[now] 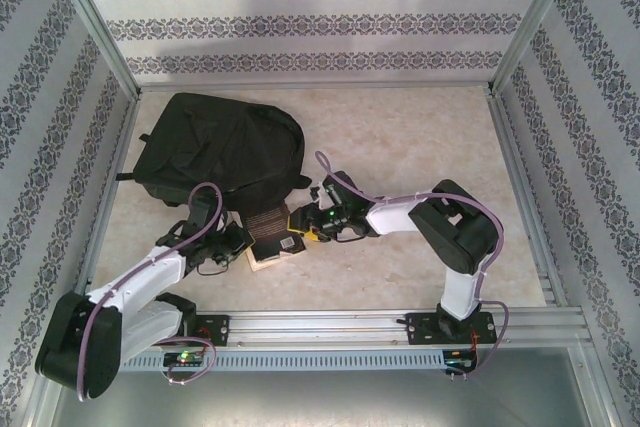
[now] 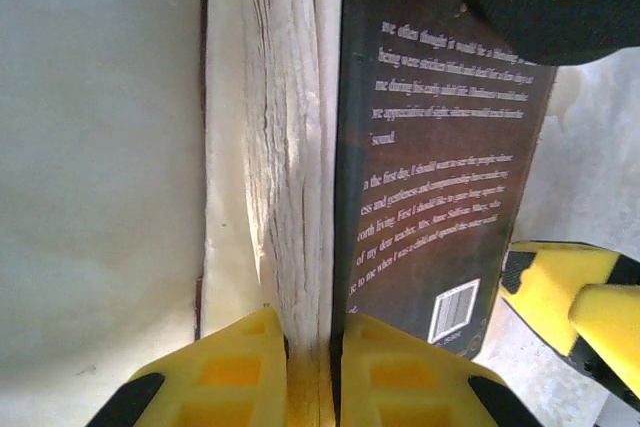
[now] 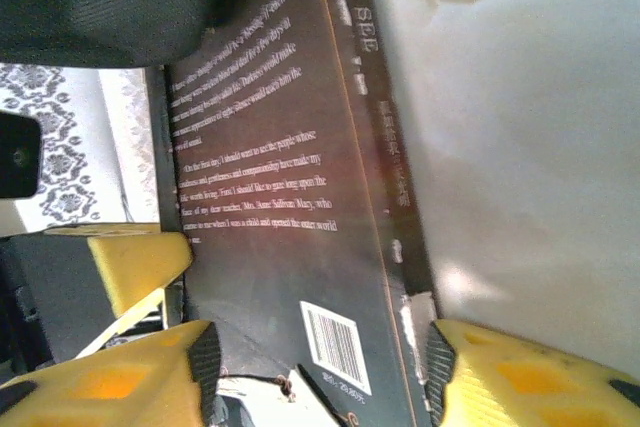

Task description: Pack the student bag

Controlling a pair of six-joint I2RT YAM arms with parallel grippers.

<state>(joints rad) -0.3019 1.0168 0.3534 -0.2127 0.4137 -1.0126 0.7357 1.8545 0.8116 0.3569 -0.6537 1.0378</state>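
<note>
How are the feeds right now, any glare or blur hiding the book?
Left wrist: book pages and cover print sharp, the pale area left of them washed out. Right wrist: glare bleaches the table on the right, barcode legible. Top external: even light, student bag a featureless black mass.

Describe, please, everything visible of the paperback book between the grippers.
The paperback book has a dark back cover with white text and a barcode, plus a cream page block. It sits on the table, its far end meeting the student bag. The left gripper pinches its left edge; the right gripper's fingers flank its cover.
</note>
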